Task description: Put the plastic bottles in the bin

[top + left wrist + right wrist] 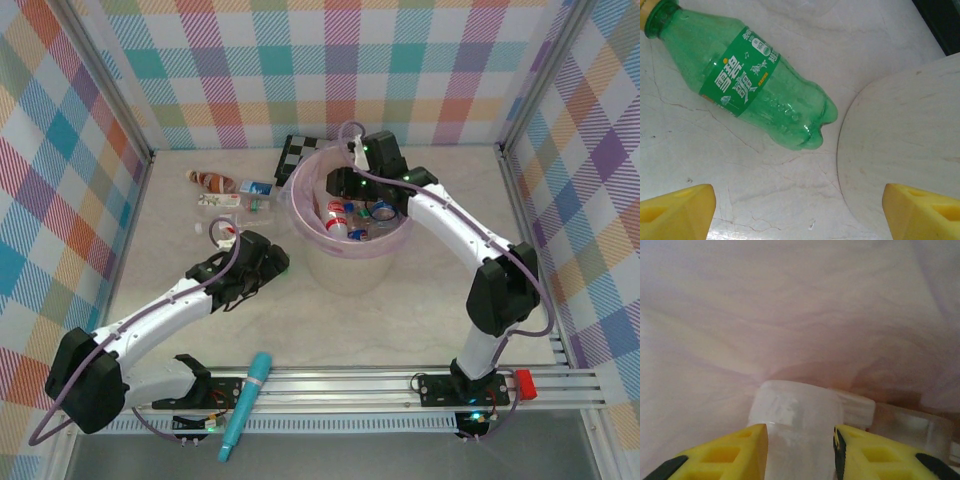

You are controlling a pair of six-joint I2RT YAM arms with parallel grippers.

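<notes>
A green bottle (755, 85) with a green label lies on its side on the table. My left gripper (800, 215) hovers open just short of its base, nothing between the yellow fingertips (677, 212). The pale-pink bin (352, 262) stands mid-table with several bottles (345, 215) inside; its rounded wall (905, 145) is right beside the green bottle. My right gripper (342, 185) reaches down inside the bin. Its fingers (740, 452) press both sides of a clear bottle (795, 410) against the pink liner (790, 315). More bottles (228, 190) lie at the back left.
A black-and-white checkerboard (300, 150) lies behind the bin. A teal pen-like tube (246, 403) rests on the front rail. Checked walls close in the table on three sides. Open tabletop lies to the right of the bin.
</notes>
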